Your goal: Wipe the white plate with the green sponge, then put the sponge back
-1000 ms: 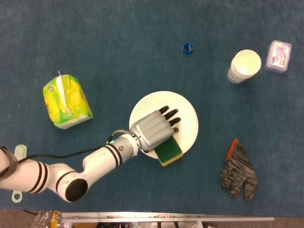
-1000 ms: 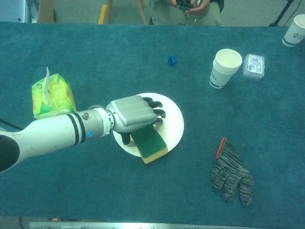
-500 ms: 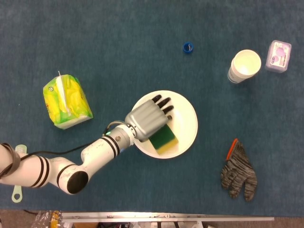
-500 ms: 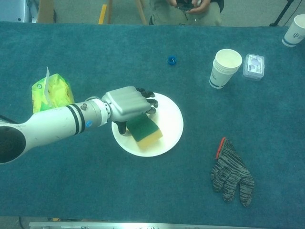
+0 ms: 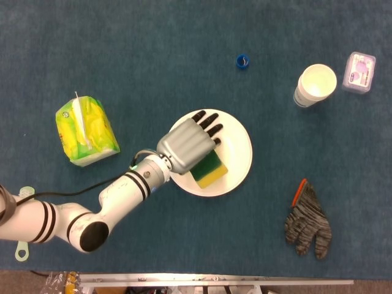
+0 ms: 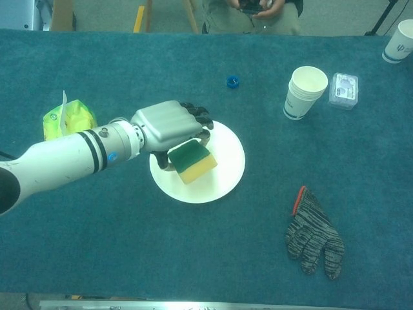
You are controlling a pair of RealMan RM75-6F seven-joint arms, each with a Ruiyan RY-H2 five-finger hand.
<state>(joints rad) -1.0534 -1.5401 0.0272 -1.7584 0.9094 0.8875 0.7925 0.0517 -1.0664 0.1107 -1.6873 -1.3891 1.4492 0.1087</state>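
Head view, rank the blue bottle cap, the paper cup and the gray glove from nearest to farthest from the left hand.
From the left hand, which holds the sponge on the plate:
1. Blue bottle cap, up and to the right of the hand.
2. Gray glove, lower right.
3. Paper cup, upper right.
Glove and cup are fairly close to call.

head view: straight down, high | chest view: lower, angled forward | shared: white plate (image 5: 236, 153) (image 6: 226, 171)

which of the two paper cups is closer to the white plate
The paper cup standing beside the small plastic box is closer to the white plate; the other cup sits at the table's far right edge.
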